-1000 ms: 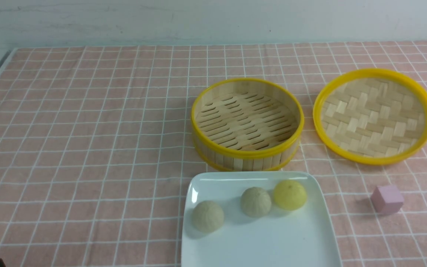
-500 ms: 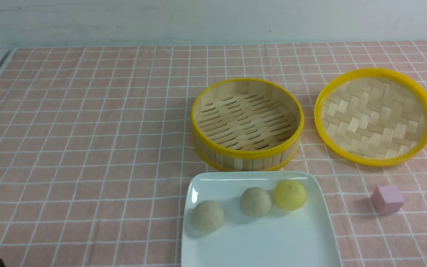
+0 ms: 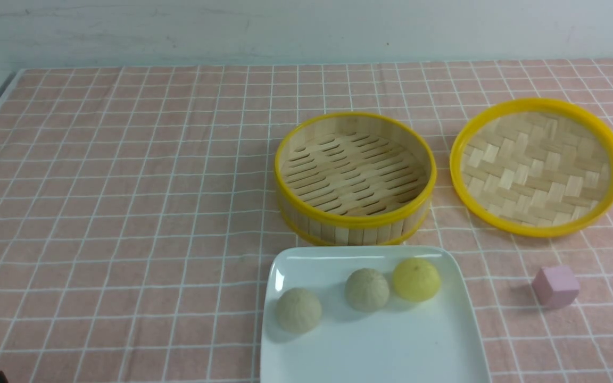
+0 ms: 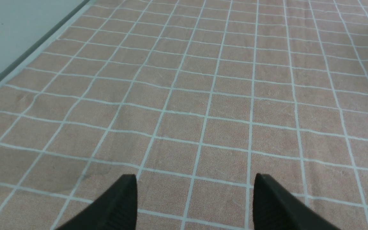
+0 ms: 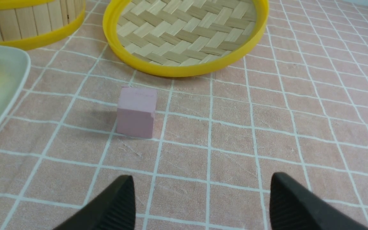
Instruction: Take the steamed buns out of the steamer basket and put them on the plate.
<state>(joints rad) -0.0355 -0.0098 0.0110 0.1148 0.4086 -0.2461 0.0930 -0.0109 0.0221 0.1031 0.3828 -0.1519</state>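
Both pincers, left (image 4: 193, 204) and right (image 5: 200, 204), spread wide and empty above the pink checked tabletop (image 3: 125, 213). All three pleated round buns (image 3: 367, 289) on the glossy white square plate (image 3: 391, 351), just before the emptied yellow-rimmed bamboo steamer basket (image 3: 355, 221). Task apparently complete.

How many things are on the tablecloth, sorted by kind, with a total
Beige-grey buns: 2
Yellow bun: 1
Steamer basket: 1
Woven lid: 1
White plate: 1
Pink cube: 1
Total: 7
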